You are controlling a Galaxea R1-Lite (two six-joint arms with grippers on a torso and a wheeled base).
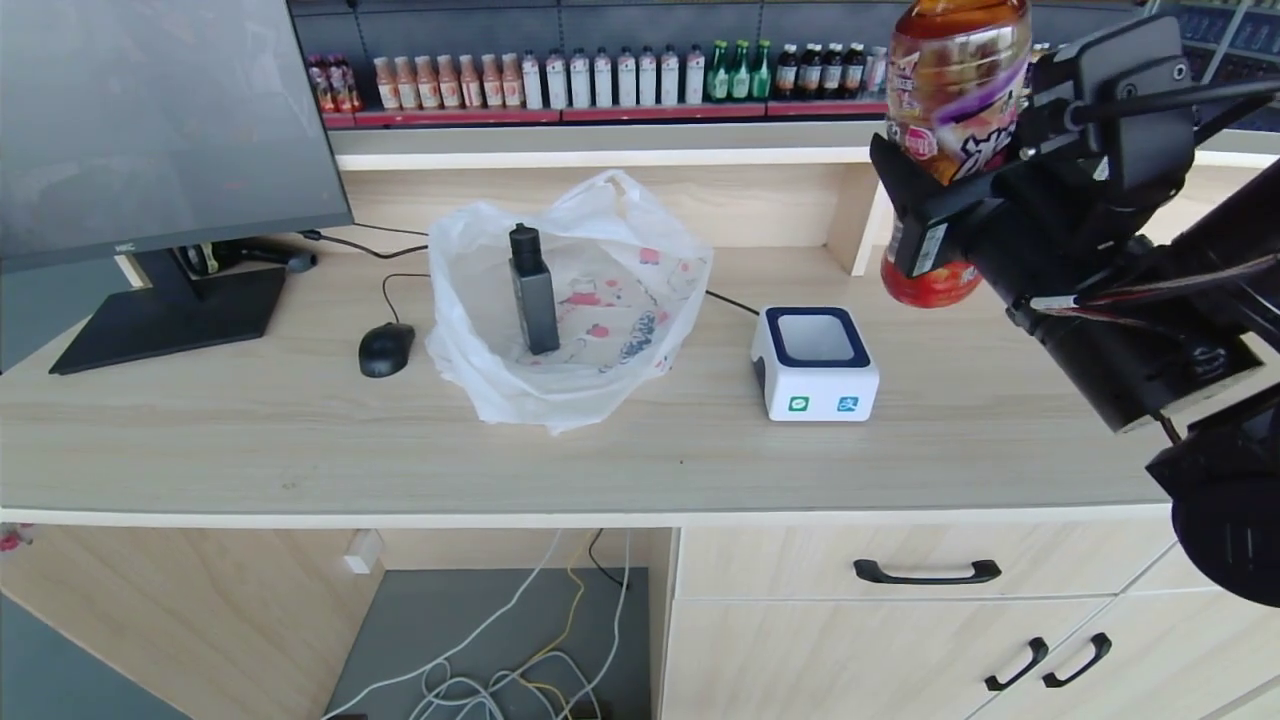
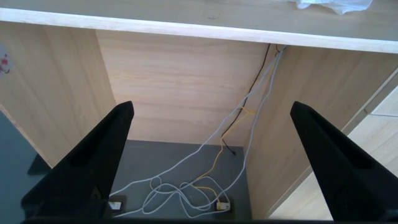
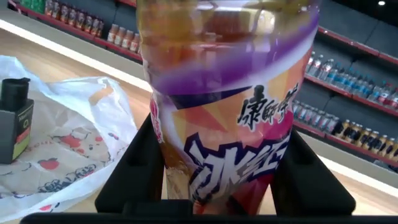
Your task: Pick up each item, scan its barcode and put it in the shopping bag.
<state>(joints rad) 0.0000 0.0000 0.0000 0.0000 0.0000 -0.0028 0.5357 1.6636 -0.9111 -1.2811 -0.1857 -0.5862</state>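
Note:
My right gripper (image 1: 945,190) is shut on a tea bottle (image 1: 950,120) with a purple and orange label, held upright in the air to the right of the white barcode scanner (image 1: 814,363). The bottle (image 3: 227,99) stands close before the right wrist camera, between the two fingers. A white shopping bag (image 1: 570,300) lies open at the middle of the counter with a dark grey bottle (image 1: 533,290) standing in it; the bag (image 3: 68,143) and dark bottle (image 3: 15,118) also appear in the right wrist view. My left gripper (image 2: 208,162) hangs open below the counter's edge, over the cables.
A monitor (image 1: 150,120) on its stand fills the counter's left end, with a black mouse (image 1: 386,349) beside the bag. Shelves of bottles (image 1: 600,75) run along the back. Drawers (image 1: 925,572) sit under the counter on the right. Cables (image 2: 205,180) lie on the floor.

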